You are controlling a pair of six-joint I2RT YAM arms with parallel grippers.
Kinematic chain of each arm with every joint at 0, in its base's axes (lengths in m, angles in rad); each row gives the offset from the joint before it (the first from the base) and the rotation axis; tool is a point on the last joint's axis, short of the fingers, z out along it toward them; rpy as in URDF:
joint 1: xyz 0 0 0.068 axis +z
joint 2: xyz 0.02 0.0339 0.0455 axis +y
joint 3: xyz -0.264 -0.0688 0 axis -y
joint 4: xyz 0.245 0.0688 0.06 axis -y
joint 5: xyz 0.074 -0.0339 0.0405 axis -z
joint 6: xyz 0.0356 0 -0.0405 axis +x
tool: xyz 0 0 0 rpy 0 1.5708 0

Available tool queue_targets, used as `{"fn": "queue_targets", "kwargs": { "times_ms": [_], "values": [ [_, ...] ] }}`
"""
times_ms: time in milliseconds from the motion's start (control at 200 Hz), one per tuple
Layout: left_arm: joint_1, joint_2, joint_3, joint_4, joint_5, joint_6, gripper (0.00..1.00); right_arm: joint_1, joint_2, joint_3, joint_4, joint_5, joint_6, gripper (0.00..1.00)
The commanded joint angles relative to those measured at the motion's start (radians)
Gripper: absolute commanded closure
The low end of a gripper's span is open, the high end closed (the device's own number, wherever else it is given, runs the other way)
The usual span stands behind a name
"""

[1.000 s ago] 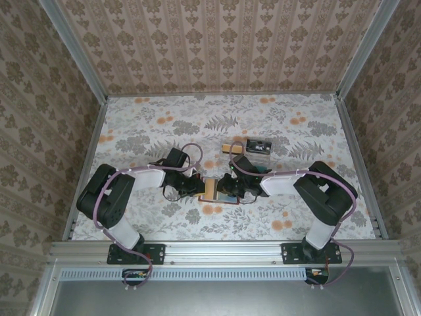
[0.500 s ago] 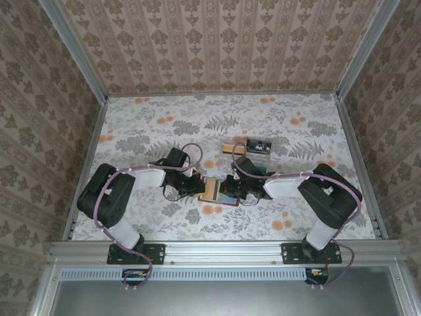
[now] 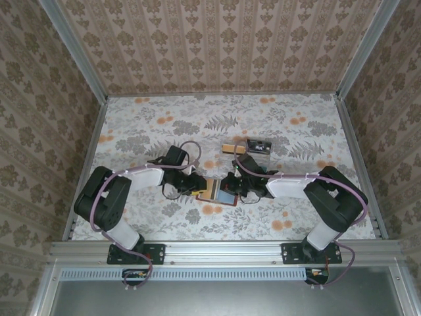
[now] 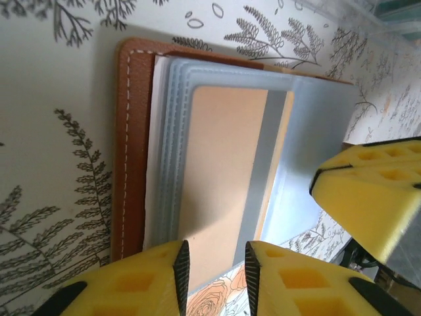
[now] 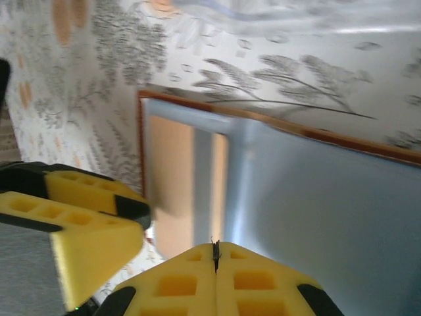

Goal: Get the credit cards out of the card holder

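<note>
The brown leather card holder (image 3: 218, 192) lies open on the table between both grippers. In the left wrist view its leather rim (image 4: 133, 131) frames blue-grey pockets, and a tan credit card (image 4: 220, 171) sits in the top pocket. My left gripper (image 4: 214, 276) is open, its tips just over the card's near edge with a narrow gap. My right gripper (image 5: 215, 253) is shut, with nothing between the tips, over the blue-grey lining (image 5: 316, 197) beside the tan card (image 5: 170, 178). In the top view the left gripper (image 3: 198, 187) and right gripper (image 3: 234, 188) flank the wallet.
Behind the wallet a clear plastic tray (image 3: 258, 146) holds a dark card, and a tan card (image 3: 229, 147) lies next to it. The floral table surface (image 3: 151, 131) stretches to patterned walls on three sides.
The right gripper is still over the wallet's right half. The wallet has turned slightly. The left gripper has barely moved.
</note>
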Motion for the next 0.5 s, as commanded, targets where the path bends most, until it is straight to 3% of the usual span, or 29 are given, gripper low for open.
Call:
{"fn": "queue_targets", "kwargs": {
  "times_ms": [0,210,495],
  "values": [
    [0.012,-0.045,0.037,-0.059,-0.020,0.004,0.68,0.016,0.011,0.056,-0.046,-0.006,-0.039,0.93],
    [0.037,-0.024,0.030,-0.053,-0.019,0.018,0.69,0.033,0.051,0.090,-0.074,0.001,-0.050,0.90],
    [0.032,0.054,0.014,-0.005,0.014,0.019,0.78,0.033,0.073,0.060,-0.077,0.021,-0.034,0.89]
  ]
}}
